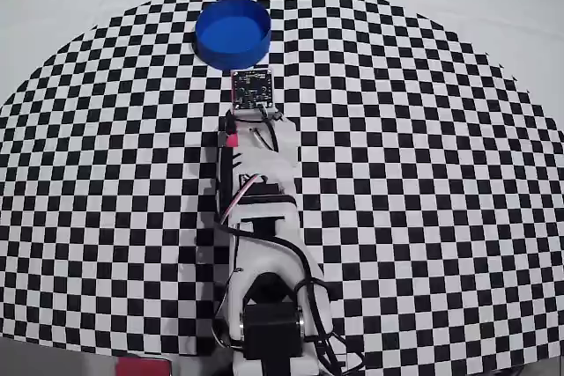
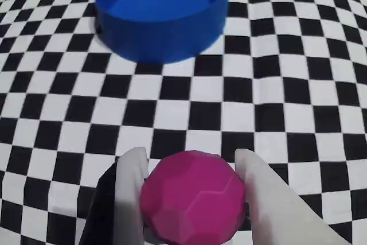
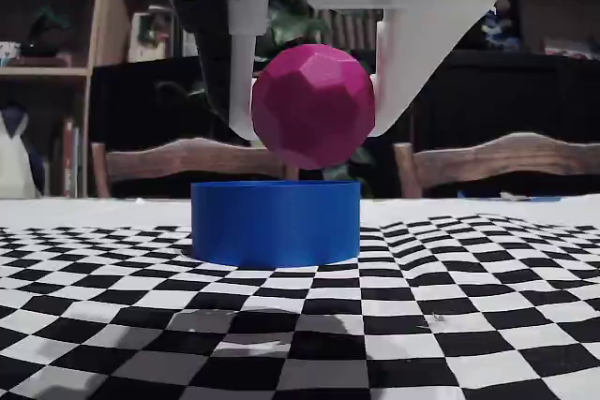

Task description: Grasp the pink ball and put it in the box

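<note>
The pink ball point(image 2: 192, 196) is a faceted magenta sphere held between my two white fingers point(image 2: 133, 190). My gripper point(image 2: 189, 159) is shut on it and carries it in the air above the checkered cloth. In the fixed view the pink ball point(image 3: 312, 105) hangs above the rim line of the box point(image 3: 276, 222), nearer the camera, with my gripper point(image 3: 314, 133) around it. The box point(image 2: 162, 12) is a round blue open tub ahead of the ball in the wrist view. From overhead the box point(image 1: 233, 33) lies just beyond my wrist, which hides the ball.
A black-and-white checkered cloth point(image 1: 423, 173) covers the table. My white arm point(image 1: 260, 217) stretches from the near edge toward the box. Wooden chairs point(image 3: 502, 161) and shelves point(image 3: 56, 72) stand behind the table in the fixed view.
</note>
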You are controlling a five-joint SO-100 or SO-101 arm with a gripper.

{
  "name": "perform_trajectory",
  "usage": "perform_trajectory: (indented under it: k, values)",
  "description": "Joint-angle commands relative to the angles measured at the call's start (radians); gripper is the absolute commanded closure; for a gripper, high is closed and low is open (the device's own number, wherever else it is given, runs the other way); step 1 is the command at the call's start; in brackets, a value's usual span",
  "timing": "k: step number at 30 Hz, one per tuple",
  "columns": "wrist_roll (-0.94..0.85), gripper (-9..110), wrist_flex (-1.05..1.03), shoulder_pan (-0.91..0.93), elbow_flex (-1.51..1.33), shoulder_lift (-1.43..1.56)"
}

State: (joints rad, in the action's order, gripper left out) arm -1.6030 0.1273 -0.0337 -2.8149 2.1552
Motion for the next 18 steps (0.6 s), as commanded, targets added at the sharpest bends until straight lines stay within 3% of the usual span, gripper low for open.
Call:
perform_trajectory:
  k: [1,18]
  values:
    - [-0.003,101,-0.006,-0.029,0.006,0.029]
    - [-0.005,101,-0.006,-0.077,0.011,0.017]
